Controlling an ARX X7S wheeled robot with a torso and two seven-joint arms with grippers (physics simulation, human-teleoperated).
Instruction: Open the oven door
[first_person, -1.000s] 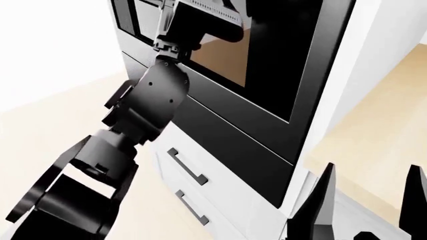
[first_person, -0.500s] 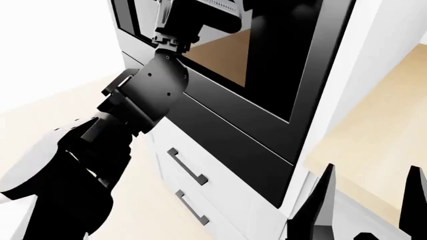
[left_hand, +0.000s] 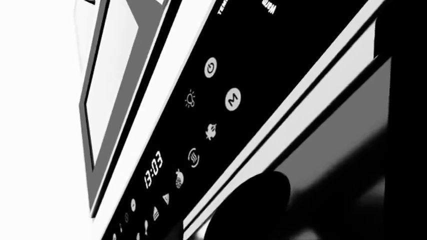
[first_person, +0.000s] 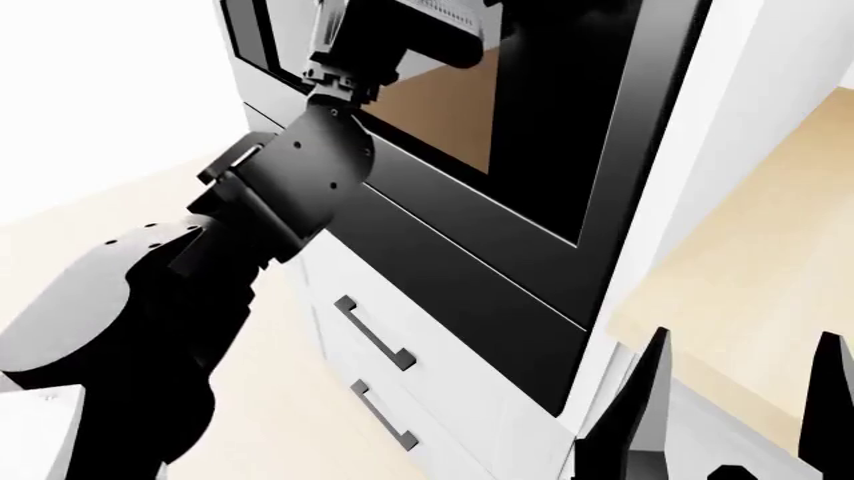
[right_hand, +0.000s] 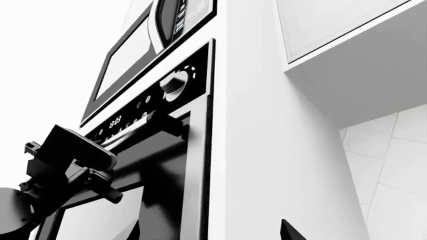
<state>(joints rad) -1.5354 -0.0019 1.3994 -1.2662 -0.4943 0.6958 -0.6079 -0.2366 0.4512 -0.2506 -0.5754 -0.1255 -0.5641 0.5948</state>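
The oven door (first_person: 534, 120) is a glossy black panel whose glass window reflects the tan floor, and it lies flush with its frame. In the right wrist view the oven door (right_hand: 167, 170) sits under a control panel (right_hand: 143, 102), with its bar handle (right_hand: 143, 129) along the top edge. My left gripper (right_hand: 73, 150) is at the handle's end, with the bar running into it; its fingers are hidden. In the head view the left gripper (first_person: 394, 35) is raised to the door's top. My right gripper (first_person: 734, 420) hangs low and apart from the oven, open and holding nothing.
A plain black panel (first_person: 454, 280) lies below the door, above white drawers (first_person: 441, 400) with dark bar handles (first_person: 374, 333). The control panel (left_hand: 220, 110) fills the left wrist view. A round knob (right_hand: 173, 82) and an upper appliance window (right_hand: 127, 55) sit above. White cabinet side (right_hand: 267, 150).
The left arm's elbow and forearm have swung up and left, closer to the camera, while its gripper stayed at the door's top. The door and right gripper have not moved.
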